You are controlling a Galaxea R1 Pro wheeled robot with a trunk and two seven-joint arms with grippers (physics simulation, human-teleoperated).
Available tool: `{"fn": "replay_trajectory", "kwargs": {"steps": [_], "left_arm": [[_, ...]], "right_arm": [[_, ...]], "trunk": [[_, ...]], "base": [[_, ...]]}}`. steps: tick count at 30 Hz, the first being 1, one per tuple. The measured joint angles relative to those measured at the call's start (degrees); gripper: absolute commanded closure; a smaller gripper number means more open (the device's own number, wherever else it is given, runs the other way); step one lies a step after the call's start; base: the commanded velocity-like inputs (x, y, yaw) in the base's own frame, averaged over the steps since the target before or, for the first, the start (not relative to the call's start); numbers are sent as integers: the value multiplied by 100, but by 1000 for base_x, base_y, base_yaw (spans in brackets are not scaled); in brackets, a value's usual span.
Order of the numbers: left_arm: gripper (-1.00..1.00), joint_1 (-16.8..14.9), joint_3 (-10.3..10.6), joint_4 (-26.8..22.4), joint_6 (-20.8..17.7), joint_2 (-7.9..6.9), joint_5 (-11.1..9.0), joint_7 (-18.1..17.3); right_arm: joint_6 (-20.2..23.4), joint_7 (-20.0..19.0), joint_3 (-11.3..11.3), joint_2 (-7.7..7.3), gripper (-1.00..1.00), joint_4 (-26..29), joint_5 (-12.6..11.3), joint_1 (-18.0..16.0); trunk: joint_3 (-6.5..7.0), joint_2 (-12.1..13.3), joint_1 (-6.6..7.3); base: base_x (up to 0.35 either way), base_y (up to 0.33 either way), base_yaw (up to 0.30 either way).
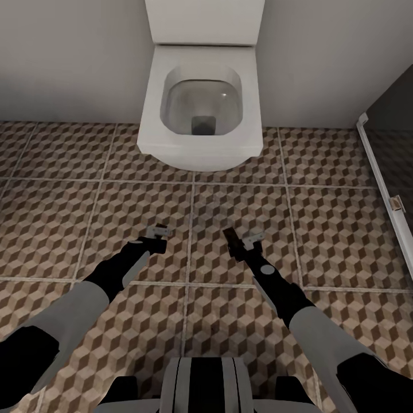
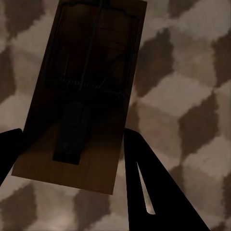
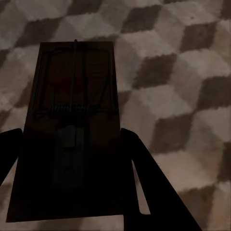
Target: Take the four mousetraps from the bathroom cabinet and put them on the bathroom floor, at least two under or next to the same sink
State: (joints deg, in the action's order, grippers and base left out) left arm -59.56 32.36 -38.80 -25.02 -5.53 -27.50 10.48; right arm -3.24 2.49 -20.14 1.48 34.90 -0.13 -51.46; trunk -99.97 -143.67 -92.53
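We look down from the head camera at a white toilet (image 1: pixel 201 97) set against a pale wall (image 1: pixel 69 57), with the cube-patterned bathroom floor (image 1: pixel 332 189) spreading out below it and a dark glass panel with a white frame (image 1: pixel 384 178) along the right edge. Both our arms reach forward over the tiles, well apart from each other. Our left gripper (image 1: pixel 158 232) hangs above the floor in front of the toilet; in the left wrist view its two dark fingers (image 2: pixel 154 192) sit on either side of a mousetrap (image 2: pixel 82 91), a brown wooden board with dark wire, and appear to clamp its edges. Our right gripper (image 1: pixel 244 241) is held at about the same height; in the head view a thin dark board (image 1: pixel 232 242) sticks out just beside it. In the right wrist view the fingers (image 3: pixel 154 192) likewise flank a second mousetrap (image 3: pixel 67 134), dark in shadow, and seem to grip it. Both boards are seen against the tiles.
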Motion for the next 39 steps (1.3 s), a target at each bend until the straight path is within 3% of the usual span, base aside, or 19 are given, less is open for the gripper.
{"fn": "replay_trajectory", "kwargs": {"steps": [12, 18, 25, 33, 39], "left_arm": [[100, 1, -1, 94, 0, 0, 0, 0], [100, 6, 20, 182, 2, 3, -1, 0], [100, 10, 225, 394, 26, 22, -3, 0], [100, 10, 276, 638, 477, 58, -8, -15], [100, 9, 281, 703, 545, 113, -6, -18]], "right_arm": [[-59, 7, -88, 22, 100, -251, 479, -1], [-66, 7, -90, 27, 100, -281, 507, -1], [-67, 8, -90, 27, 100, -284, 510, -1], [-73, 7, -90, 27, 100, -284, 510, -1], [-75, 6, -90, 27, 100, -284, 510, -1]], "trunk": [[0, 0, 0], [0, 0, 0], [0, 0, 0], [0, 0, 0], [0, 0, 0]], "base": [[0, 0, 0], [0, 0, 0], [0, 0, 0], [0, 0, 0], [8, 0, 0]]}}
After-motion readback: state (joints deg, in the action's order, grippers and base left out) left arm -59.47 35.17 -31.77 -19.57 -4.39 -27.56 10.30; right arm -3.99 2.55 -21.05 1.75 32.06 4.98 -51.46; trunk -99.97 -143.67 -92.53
